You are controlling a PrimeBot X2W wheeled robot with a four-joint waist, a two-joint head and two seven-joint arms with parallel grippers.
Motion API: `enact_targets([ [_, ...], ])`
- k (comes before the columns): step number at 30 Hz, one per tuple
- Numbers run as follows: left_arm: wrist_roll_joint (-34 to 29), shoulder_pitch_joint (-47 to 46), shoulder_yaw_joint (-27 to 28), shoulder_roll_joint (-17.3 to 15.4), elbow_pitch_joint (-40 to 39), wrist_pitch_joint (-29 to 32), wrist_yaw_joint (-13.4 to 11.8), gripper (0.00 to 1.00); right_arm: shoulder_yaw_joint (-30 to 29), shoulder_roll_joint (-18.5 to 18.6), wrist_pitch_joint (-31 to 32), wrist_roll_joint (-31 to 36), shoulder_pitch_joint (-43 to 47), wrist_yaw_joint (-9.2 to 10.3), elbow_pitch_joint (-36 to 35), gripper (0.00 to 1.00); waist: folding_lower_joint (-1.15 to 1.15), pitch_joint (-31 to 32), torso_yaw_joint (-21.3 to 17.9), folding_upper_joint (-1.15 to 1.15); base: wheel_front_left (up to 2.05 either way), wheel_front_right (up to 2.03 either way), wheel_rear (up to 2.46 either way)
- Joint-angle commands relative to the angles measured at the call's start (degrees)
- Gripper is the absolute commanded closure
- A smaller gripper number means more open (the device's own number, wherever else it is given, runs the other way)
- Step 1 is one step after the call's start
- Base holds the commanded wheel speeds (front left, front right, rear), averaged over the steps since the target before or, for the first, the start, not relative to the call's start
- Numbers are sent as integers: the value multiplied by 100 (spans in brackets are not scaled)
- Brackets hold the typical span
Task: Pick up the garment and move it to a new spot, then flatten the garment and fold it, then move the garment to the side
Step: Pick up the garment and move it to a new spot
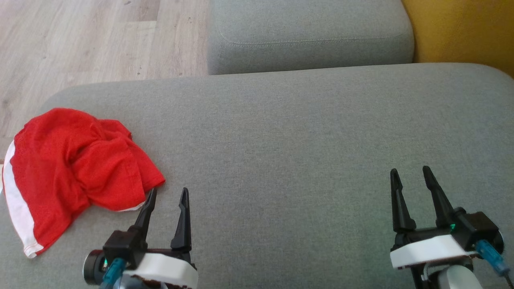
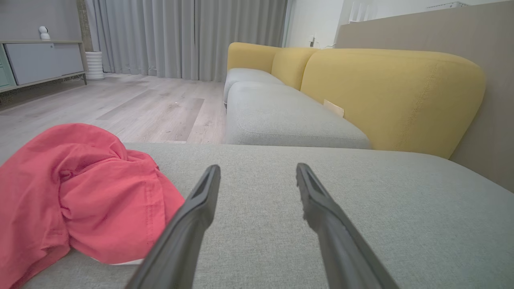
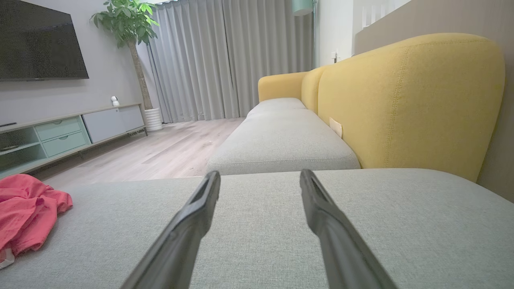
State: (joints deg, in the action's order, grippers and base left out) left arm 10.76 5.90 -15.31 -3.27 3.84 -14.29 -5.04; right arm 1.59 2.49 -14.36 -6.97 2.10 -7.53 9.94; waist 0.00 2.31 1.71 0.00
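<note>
Room to move lies across the middle and right of the grey seat cushion (image 1: 281, 132), a broad stretch of bare fabric between the two arms. The red garment (image 1: 72, 168) sits crumpled in a heap at the cushion's left end, its white side stripe running along the rounded left edge, with wooden floor (image 1: 80, 40) beyond. The left pincer (image 1: 168, 192) hovers low over the cushion with its fingers spread apart and nothing between them. Its left fingertip is just beside the garment's near right hem; whether it touches the cloth cannot be told. From the left wrist view the garment (image 2: 80, 192) bulges up left of that pincer (image 2: 258, 168). The right pincer (image 1: 410, 170) is released too, fingers parted, well apart from the garment, over bare cushion near the right end. Past the far edge stands a second grey cushion (image 1: 309, 36), with a yellow backrest (image 1: 461, 32) to the right.
</note>
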Motion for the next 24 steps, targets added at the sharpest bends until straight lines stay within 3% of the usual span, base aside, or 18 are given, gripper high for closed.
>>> enact_targets([
  [1,33,-219,174,39,-180,-71,-19,0,131,39,-63,-12,-91,4,-194,0,0,0,5,0,0,0,0],
  [11,47,-268,250,39,-156,-71,-90,0,252,39,-63,-78,-86,4,-180,0,0,-25,259,0,0,0,0],
  [24,-117,-321,575,39,-89,-71,-88,0,529,39,-63,-252,-73,4,-133,0,0,-80,1490,0,0,0,0],
])
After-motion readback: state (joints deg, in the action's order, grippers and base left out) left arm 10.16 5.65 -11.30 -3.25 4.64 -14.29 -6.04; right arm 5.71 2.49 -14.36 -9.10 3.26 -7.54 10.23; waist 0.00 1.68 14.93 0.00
